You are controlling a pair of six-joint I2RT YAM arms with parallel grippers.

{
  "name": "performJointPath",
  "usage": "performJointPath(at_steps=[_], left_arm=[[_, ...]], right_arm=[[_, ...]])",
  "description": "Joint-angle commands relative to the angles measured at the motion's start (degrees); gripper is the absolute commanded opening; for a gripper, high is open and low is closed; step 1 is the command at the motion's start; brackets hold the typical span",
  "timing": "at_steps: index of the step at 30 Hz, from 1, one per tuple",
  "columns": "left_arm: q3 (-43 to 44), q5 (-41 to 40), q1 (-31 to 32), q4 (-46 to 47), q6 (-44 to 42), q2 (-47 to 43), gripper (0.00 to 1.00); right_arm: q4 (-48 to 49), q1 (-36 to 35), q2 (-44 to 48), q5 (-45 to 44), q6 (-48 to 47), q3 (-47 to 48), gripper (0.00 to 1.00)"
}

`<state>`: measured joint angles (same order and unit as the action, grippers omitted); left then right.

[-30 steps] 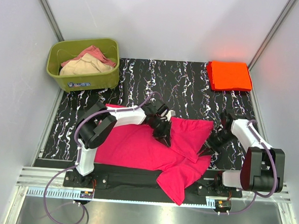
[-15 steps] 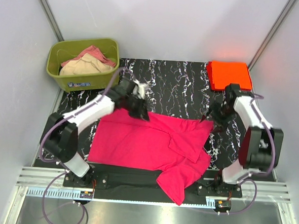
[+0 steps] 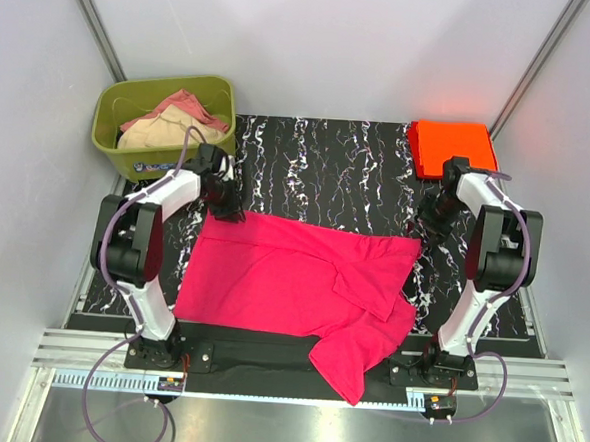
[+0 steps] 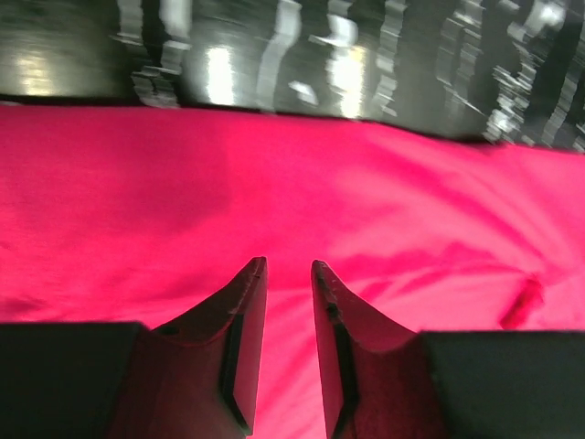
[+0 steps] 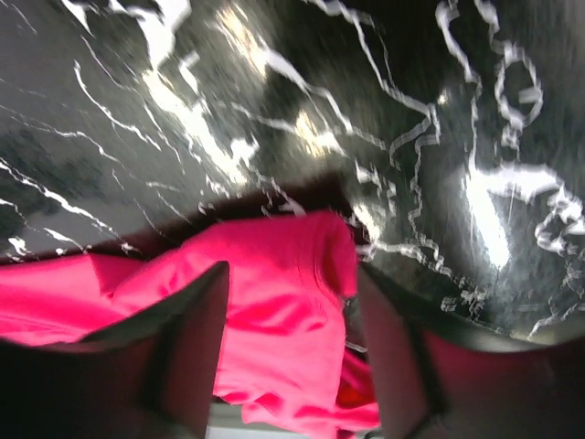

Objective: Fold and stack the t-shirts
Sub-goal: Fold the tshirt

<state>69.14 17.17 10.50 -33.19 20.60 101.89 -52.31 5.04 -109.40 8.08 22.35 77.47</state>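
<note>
On the table (image 3: 359, 165) the pink t-shirt (image 3: 281, 280) lies lengthwise left to right; the left tool (image 4: 288, 265) gapes narrowly, the right tool (image 5: 292, 270) widely, both empty.

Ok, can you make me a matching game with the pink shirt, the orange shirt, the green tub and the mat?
Things:
1. pink t-shirt
2. orange t-shirt
3. green tub
4. mat

Descriptions:
A. folded, far right corner
B. black with white streaks
C. spread out in the middle
D. far left corner

Pairs: 1-C, 2-A, 3-D, 4-B
</note>
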Motion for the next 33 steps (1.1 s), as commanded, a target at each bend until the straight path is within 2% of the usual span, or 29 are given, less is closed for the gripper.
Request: performJointPath(at_steps=[1, 2, 5, 8, 9, 11, 22, 25, 28, 33], left_arm=[[2.31, -2.67, -2.94, 0.49, -0.03, 1.82, 0.31], [2.14, -2.58, -3.47, 0.41, 0.05, 2.69, 0.32], [1.78, -2.84, -5.05, 0.06, -0.03, 3.93, 0.32], [1.43, -2.93, -5.67, -0.03, -0.12, 4.55, 0.33], [1.26, -2.93, -5.67, -0.03, -0.12, 4.64, 0.33], [1.26, -3.28, -5.67, -0.12, -0.03, 4.9, 0.33], [1.7, -3.64, -6.55, -1.17, 0.49, 6.66, 0.33], [1.61, -3.11, -6.46, -1.26, -0.38, 5.61, 0.33], [1.61, -4.33, -6.46, -1.53, -1.7, 2.55, 0.33], [3.27, -8.11, -6.46, -2.14, -3.55, -1.6, 0.41]], right_arm=[[1.78, 0.06, -1.42, -0.26, -2.4, 2.16, 0.6], [1.95, 0.06, -1.69, 0.18, -2.4, 1.98, 0.54], [2.83, 0.06, -1.6, 0.97, -2.22, 0.58, 0.52], [3.71, 0.06, 0.06, -0.68, -2.57, -1.18, 0.64], [4.06, 0.06, 1.03, -0.87, -3.01, -1.62, 0.71], [4.33, 0.06, 1.82, -1.39, -3.45, -2.41, 0.75], [4.94, 0.06, 4.02, -2.97, -5.12, -5.84, 0.71], [5.12, 0.06, 5.25, -2.89, -5.82, -4.53, 0.75], [4.24, 0.06, 5.52, -1.58, -5.56, -2.59, 0.84], [3.8, -0.03, 7.36, 0.71, -4.95, -3.2, 0.86]])
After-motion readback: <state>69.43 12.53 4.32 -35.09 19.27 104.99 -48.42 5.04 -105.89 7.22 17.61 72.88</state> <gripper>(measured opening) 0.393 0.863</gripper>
